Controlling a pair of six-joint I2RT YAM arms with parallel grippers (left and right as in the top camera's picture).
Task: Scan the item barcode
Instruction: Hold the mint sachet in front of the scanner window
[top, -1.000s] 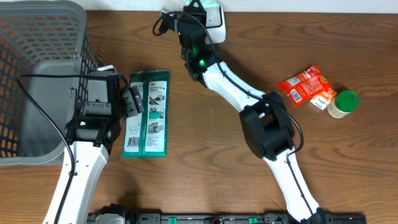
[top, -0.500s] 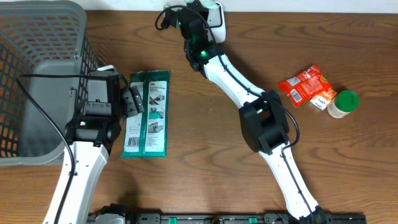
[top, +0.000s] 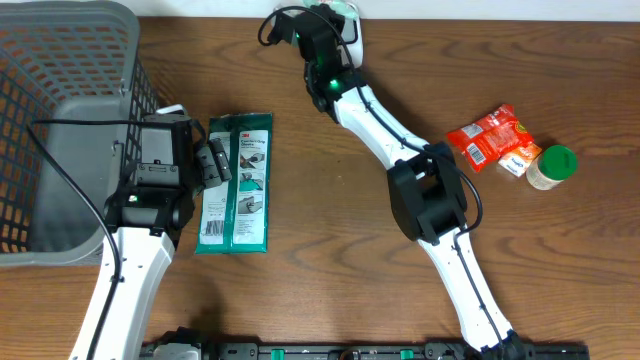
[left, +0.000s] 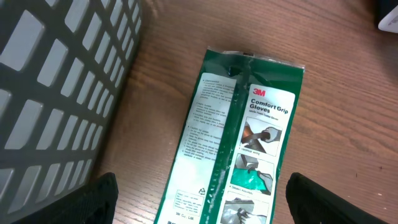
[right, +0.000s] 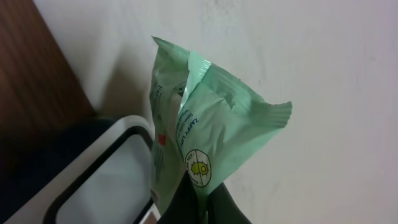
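Note:
My right gripper is shut on a pale green packet, pinching its lower edge. The packet hangs against the white wall, just above the white scanner with its dark-rimmed window. From overhead, the right gripper and the packet are at the table's back edge over the scanner. No barcode shows on the packet. My left gripper stands open over a green 3M gloves pack that lies flat on the table, one finger on each side of it.
A grey mesh basket fills the left side, close beside the left gripper and the gloves pack. At the right lie a red snack bag and a green-lidded jar.
The right arm has carried the green packet a little lower, over the scanner. The left arm and the gloves pack have not moved.

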